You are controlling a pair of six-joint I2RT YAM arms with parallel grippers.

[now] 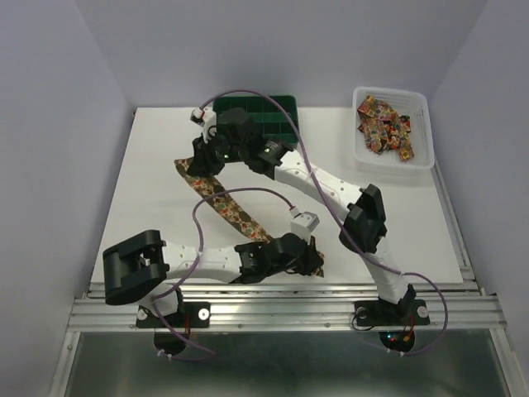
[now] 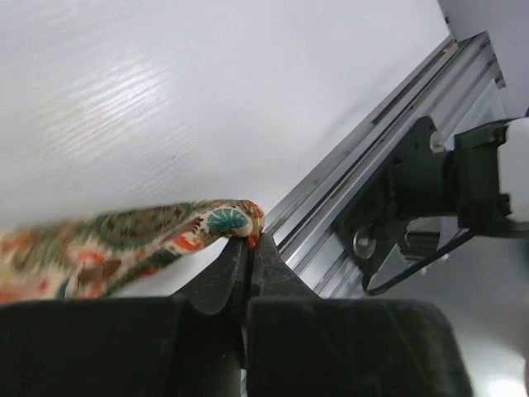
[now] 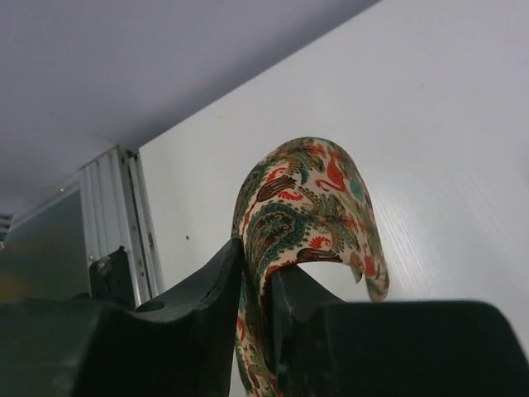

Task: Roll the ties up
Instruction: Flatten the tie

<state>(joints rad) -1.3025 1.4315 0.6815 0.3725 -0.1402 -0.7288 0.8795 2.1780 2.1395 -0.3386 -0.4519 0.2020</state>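
While left fingers (image 2: 219,285) pinch the tie (image 2: 140,236), right fingers (image 3: 211,285) clamp its arched end

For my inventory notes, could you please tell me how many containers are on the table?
2. The green compartment tray sits at the far centre, partly behind the right arm; the white basket sits at the far right, holding bunched ties. I see no others.

Your left arm lies low, stretched rightward from its base, left gripper (image 2: 250,245) clamped tight on the tie (image 2: 149,231). Your right arm reaches forward and across to the left, right gripper (image 3: 258,260) pinching a raised fold of tie.
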